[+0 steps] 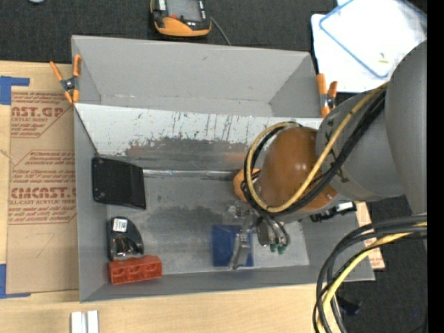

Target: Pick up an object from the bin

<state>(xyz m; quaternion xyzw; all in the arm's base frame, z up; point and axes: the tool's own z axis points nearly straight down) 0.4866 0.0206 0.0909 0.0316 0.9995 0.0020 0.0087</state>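
The end effector (243, 248) is low in the bin (187, 68), at the lower middle of the frame, right against the right edge of a blue block (222, 245) lying on the bin floor near the front wall. From where I stand I cannot tell whether it is spread or pressed together, and nothing shows as pinched in it.

To take the block well, I'd say it should sit squarely astride the block rather than beside it, go down close to the floor, and close across the narrow side before lifting straight up, clear of the front wall.

Counting: one blue block; one red brick (135, 270) at lower left; one small black thing with a white label (123, 237) just above it; one flat black piece (119, 182) higher up on the left. Four things in all
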